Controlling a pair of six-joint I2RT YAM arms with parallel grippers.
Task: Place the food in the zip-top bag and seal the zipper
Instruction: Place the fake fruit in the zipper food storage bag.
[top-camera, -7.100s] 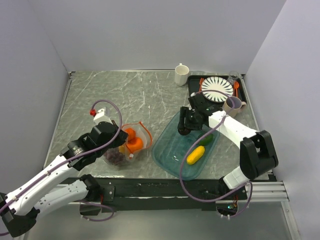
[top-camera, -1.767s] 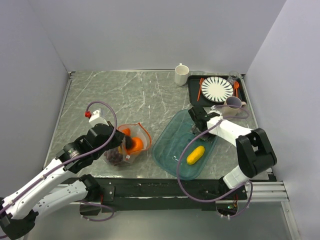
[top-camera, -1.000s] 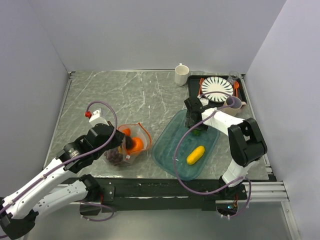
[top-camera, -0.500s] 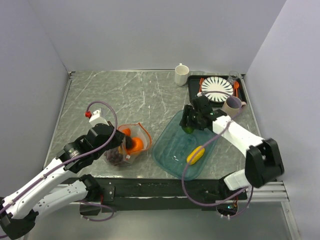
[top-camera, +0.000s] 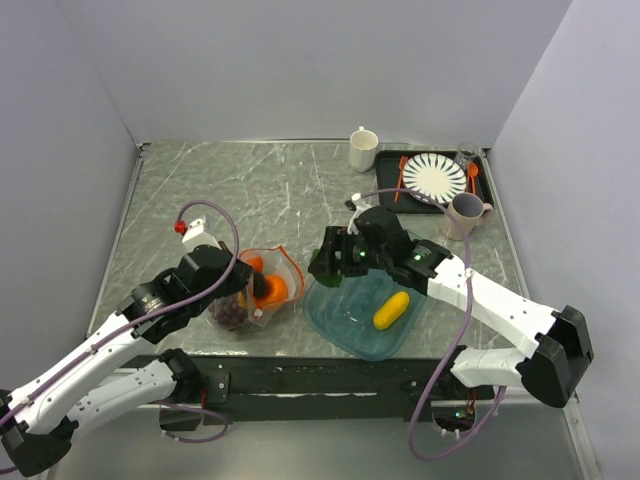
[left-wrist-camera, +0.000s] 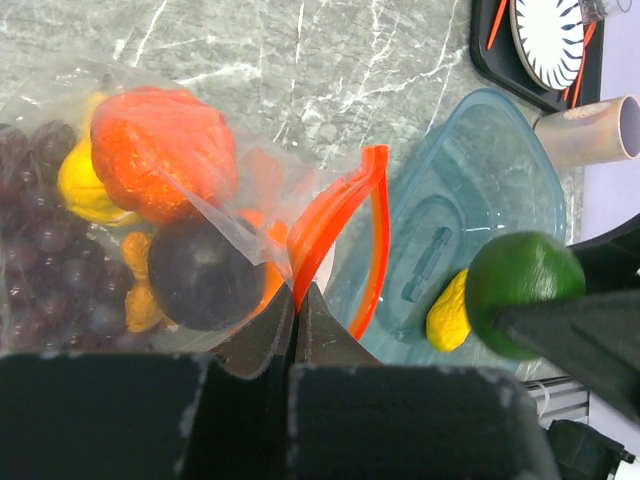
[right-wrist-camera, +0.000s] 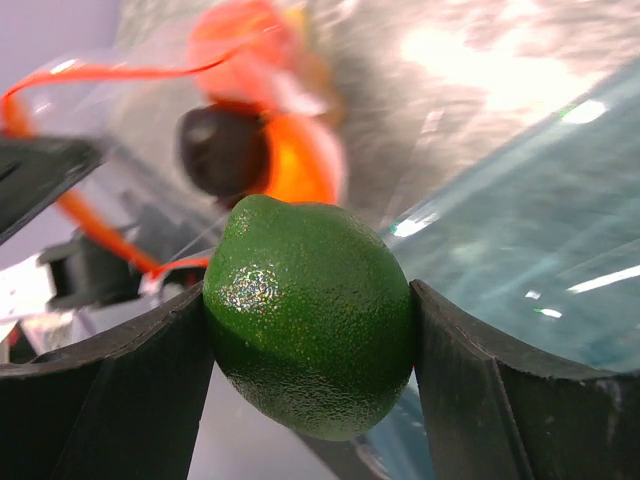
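The clear zip-top bag (top-camera: 250, 292) lies at the front left, its orange-red zipper (left-wrist-camera: 340, 225) held open. It holds orange rounds (left-wrist-camera: 165, 135), purple grapes (left-wrist-camera: 45, 280), a dark plum (left-wrist-camera: 200, 275) and a yellow piece (left-wrist-camera: 80, 185). My left gripper (left-wrist-camera: 296, 300) is shut on the zipper edge. My right gripper (right-wrist-camera: 312, 330) is shut on the green fruit (right-wrist-camera: 310, 315) and holds it above the tray's left edge, just right of the bag mouth (top-camera: 335, 262). A yellow piece (top-camera: 391, 310) lies in the tray.
A translucent teal tray (top-camera: 345, 310) sits right of the bag. At the back right a black tray holds a striped plate (top-camera: 434, 179) with orange cutlery (top-camera: 401, 178). A white mug (top-camera: 363, 149) and a mauve mug (top-camera: 466, 214) stand nearby.
My right gripper picked up the green fruit from the tray and carried it left toward the bag mouth. The left gripper still holds the zipper edge in place.
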